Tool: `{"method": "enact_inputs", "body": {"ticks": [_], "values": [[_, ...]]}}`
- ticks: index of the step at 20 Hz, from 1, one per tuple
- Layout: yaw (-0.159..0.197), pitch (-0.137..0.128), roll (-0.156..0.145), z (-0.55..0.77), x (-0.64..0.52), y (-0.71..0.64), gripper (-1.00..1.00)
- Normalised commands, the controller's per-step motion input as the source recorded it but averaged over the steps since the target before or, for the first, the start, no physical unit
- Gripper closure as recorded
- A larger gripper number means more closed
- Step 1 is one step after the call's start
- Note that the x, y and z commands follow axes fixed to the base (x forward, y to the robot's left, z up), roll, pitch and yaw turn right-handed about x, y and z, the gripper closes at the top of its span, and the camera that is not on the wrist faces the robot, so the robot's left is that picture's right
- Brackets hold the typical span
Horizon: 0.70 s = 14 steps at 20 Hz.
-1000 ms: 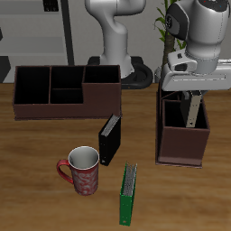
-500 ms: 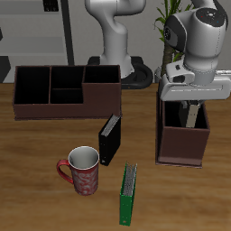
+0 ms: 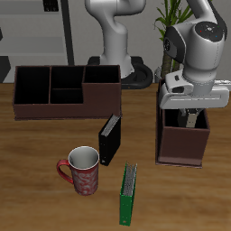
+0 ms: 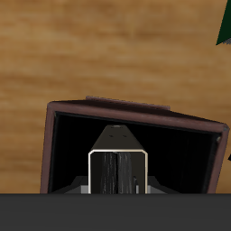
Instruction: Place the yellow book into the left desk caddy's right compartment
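The left desk caddy (image 3: pixel 183 144) is a dark maroon box with its narrow end towards the camera. My gripper (image 3: pixel 192 115) reaches down into its large end section, the right compartment (image 3: pixel 180 117). In the wrist view the gripper (image 4: pixel 117 185) is shut on the yellow book (image 4: pixel 117 167). The book shows edge-on with light page edges and hangs upright inside the compartment (image 4: pixel 72 153), between the caddy's walls (image 4: pixel 135 112). In the exterior view the book is mostly hidden by the gripper and the caddy wall.
A second maroon caddy (image 3: pixel 63 90) stands broadside farther back. A black book (image 3: pixel 109 139) stands near the table's middle. A red mug (image 3: pixel 82 171) and a green book (image 3: pixel 129 194) sit near the front edge. A plant (image 3: pixel 171 27) stands behind the left caddy.
My gripper has moved down with the yellow book, so the book sits deeper inside the caddy's large section. Nothing else has moved.
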Motion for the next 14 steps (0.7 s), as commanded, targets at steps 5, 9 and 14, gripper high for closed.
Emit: {"method": "enact_inputs", "body": {"ticks": [5, 9, 14], "values": [[0.008, 0.026, -0.002, -0.02, -0.01, -0.05, -1.0], [0.001, 0.001, -0.005, 0.0, 0.0, -0.1, -1.0], [0.003, -0.02, 0.035, 0.17, -0.11, -0.12, -1.0]]}}
